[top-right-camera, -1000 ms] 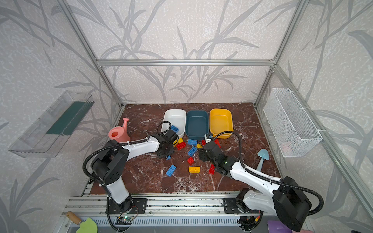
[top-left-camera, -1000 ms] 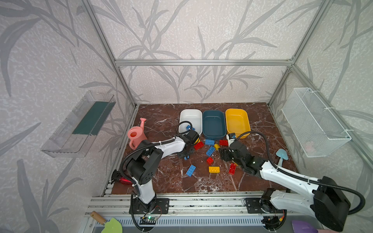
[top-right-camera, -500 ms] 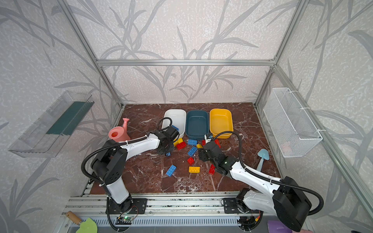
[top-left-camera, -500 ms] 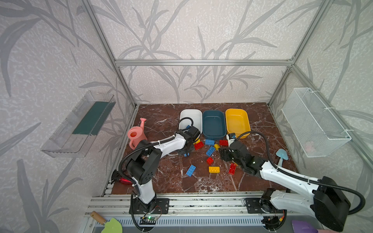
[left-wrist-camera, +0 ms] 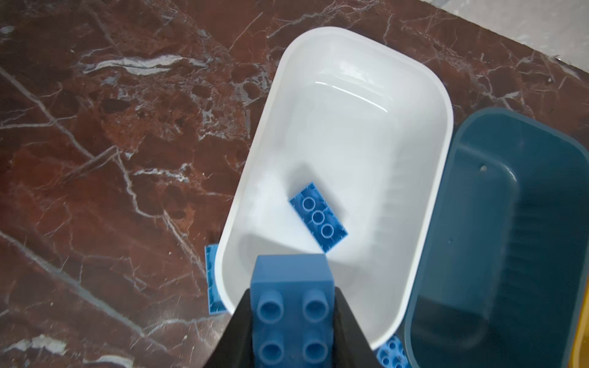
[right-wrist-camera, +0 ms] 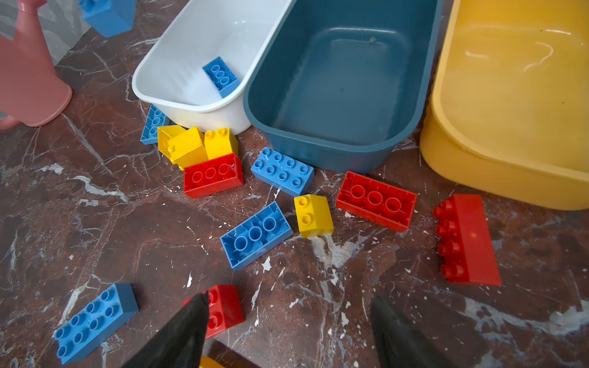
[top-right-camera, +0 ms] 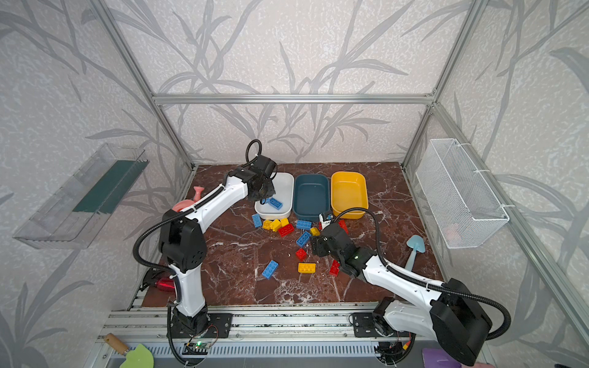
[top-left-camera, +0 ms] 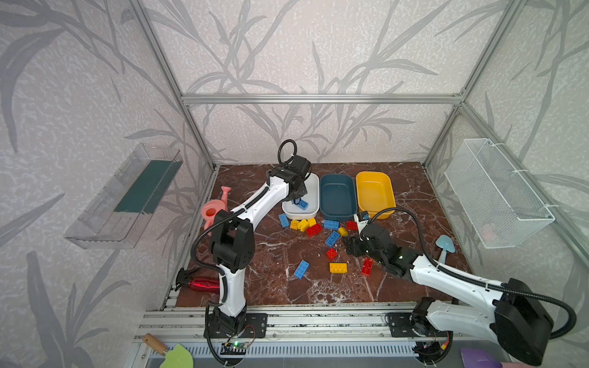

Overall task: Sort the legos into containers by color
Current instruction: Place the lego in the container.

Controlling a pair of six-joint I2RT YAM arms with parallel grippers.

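At frame centre, the left gripper (top-left-camera: 298,195) is clamping 1 blue brick (left-wrist-camera: 291,318) over the white tub (top-left-camera: 311,190) (right gripper (right-wrist-camera: 288,299) is hanging, jaws spread).

Both top views look down from high in front; wrist cameras sit near, both seeing the white tub (left-wrist-camera: 350,127).

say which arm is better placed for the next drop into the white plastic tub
Left: the left gripper is shut on a blue square brick above the white plastic tub, which holds a blue oblong brick. The right gripper is open, empty.
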